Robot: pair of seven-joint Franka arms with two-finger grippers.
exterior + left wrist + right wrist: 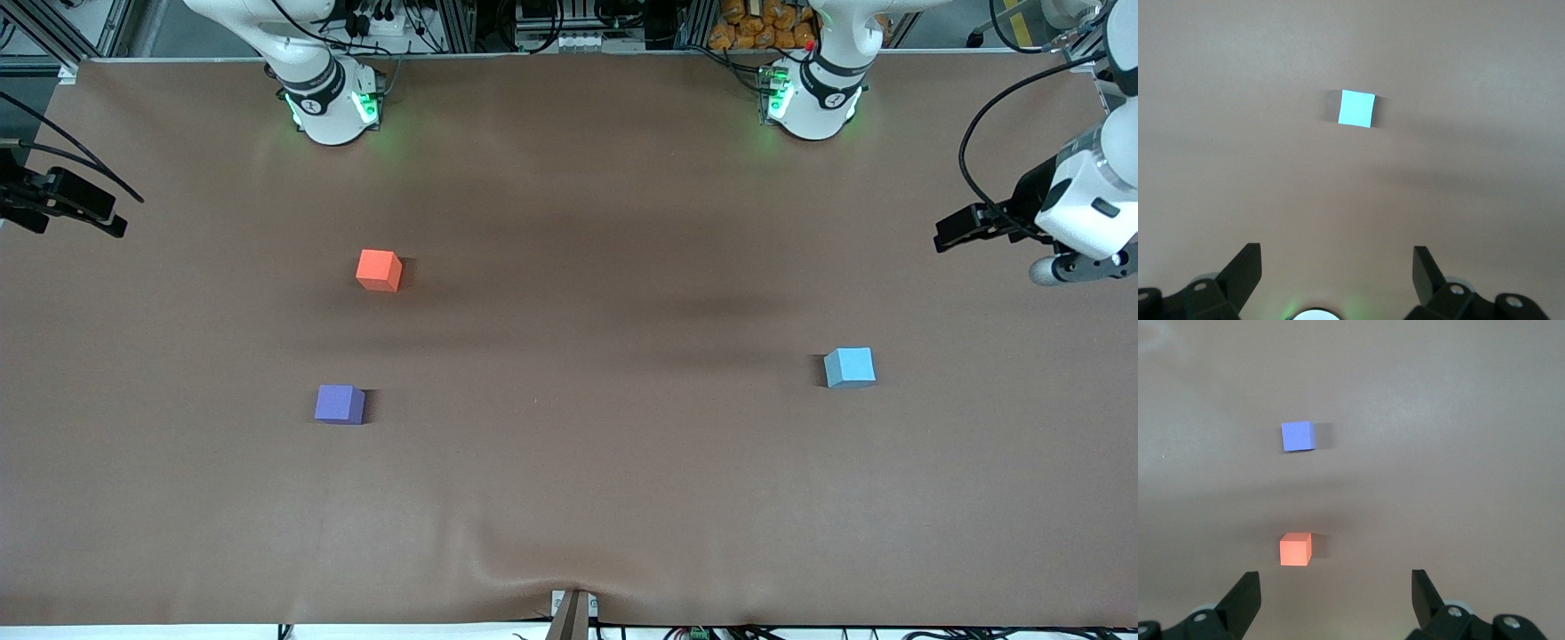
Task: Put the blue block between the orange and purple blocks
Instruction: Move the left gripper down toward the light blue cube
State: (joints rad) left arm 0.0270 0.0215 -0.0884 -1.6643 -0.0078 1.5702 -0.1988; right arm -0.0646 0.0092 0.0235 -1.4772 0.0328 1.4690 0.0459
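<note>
Your left claw [1337, 277] hangs spread over the blue block [849, 367], so pinch two flat sides (likely light, stiff, matte); right claw [1335, 600] waits, spread too.

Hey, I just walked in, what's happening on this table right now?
Nothing is being handled yet. The blue block sits alone toward the left arm's end of the table, with the open left gripper up above the table near it. The orange block and purple block sit apart toward the right arm's end, purple nearer the front camera, under the open right gripper.
</note>
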